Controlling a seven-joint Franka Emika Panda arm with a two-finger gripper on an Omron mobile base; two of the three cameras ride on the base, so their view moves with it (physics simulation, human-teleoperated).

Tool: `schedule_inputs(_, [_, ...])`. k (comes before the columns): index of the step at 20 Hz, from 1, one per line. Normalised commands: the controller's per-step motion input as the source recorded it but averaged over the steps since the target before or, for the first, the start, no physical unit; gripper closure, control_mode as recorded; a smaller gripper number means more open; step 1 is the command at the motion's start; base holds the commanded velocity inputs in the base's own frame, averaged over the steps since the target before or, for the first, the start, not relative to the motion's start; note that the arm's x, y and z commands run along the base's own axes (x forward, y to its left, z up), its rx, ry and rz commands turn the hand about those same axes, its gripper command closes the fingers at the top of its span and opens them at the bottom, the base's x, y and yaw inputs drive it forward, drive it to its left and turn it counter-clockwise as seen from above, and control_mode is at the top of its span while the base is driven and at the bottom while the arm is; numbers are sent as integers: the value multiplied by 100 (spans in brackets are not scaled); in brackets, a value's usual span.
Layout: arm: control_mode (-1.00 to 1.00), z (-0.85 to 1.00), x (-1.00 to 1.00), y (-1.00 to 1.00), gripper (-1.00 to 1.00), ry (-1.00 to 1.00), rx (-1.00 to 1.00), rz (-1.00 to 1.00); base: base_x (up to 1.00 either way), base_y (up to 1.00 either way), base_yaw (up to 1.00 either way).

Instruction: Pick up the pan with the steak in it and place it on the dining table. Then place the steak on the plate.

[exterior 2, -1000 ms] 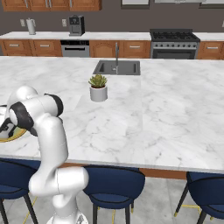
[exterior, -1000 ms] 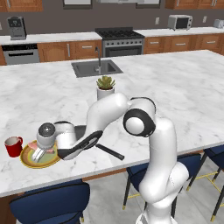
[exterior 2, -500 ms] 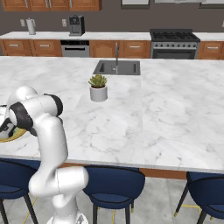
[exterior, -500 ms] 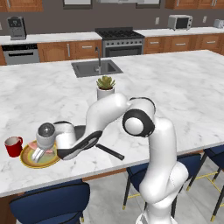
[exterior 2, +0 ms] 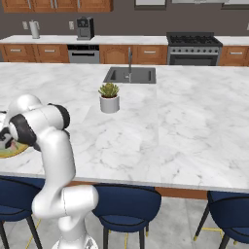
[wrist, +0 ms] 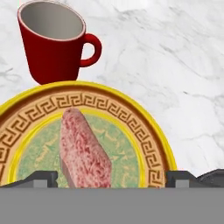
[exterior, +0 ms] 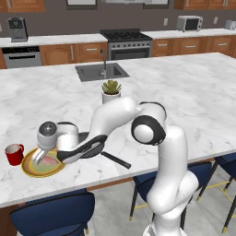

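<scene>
The steak (wrist: 83,153), a pinkish-red slab, lies on the pale green centre of the yellow-rimmed plate (wrist: 146,131). My gripper (wrist: 111,179) hangs just above it, open, with the fingertips (wrist: 41,178) far apart on either side of the meat and clear of it. From the left base the gripper (exterior: 42,154) points down over the plate (exterior: 28,169) near the front left edge of the dining table (exterior: 184,106). The dark pan (exterior: 90,148) sits right of the plate, partly behind my forearm, its handle (exterior: 116,160) pointing right. An edge of the plate (exterior 2: 12,151) shows in the right base view.
A red mug (wrist: 54,41) stands just beyond the plate, also the mug (exterior: 14,154) at the table's left. A potted plant (exterior: 111,91) and the sink (exterior: 101,71) lie farther back. Blue stools (exterior: 55,216) line the near table edge.
The fingers have spread wide apart and the steak now rests free on the plate. The arm and the pan have stayed where they were.
</scene>
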Motion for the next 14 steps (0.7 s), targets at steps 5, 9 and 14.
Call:
schedule_inputs(5, [-100,68,-22,-8,-100,7,2,-7,0,0,0])
schedule_inputs(9, [-100,53,-60,-37,-100,0,5,-7,0,0,0])
schedule_inputs(14, [-100,36,-64,-59,-100,-3,8,-6,0,0,0])
